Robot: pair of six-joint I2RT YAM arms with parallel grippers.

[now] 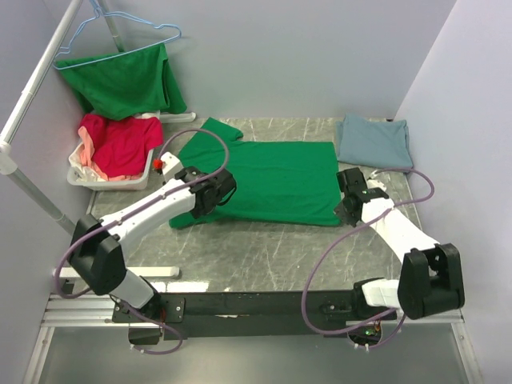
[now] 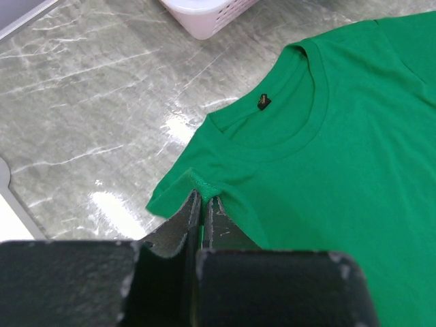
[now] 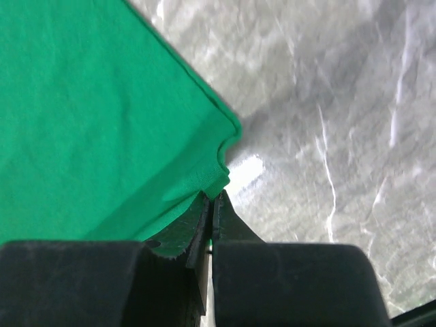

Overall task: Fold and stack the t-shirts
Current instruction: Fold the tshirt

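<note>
The green t-shirt (image 1: 272, 180) lies spread flat on the table (image 1: 264, 256), collar (image 2: 317, 88) toward the left and hem toward the right; it is thin, light knit cloth, limp and without any stiffness, so it will sag and drape from wherever it is lifted. The left gripper (image 2: 203, 208) is closed tight on a pinch of cloth at the near shoulder edge just beside the collar; the right gripper (image 3: 213, 204) is clamped on the near hem corner (image 3: 228, 136), with the cloth puckered up into its jaws. These two holds look well chosen; taken at both ends of the same long edge, the shirt should carry over as one straight fold line rather than bunching in the middle. The cloth is not fragile, but it slides easily on the smooth stone, so I judge both arms must move together and keep the edge lightly taut; slack would let it wrinkle, while too hard a pull could slip it from a thin pinch. A folded blue-grey t-shirt (image 1: 374, 142) rests at the far right corner; a red t-shirt (image 1: 124, 144) sits heaped in a basket (image 1: 80, 178) on the left.
</note>
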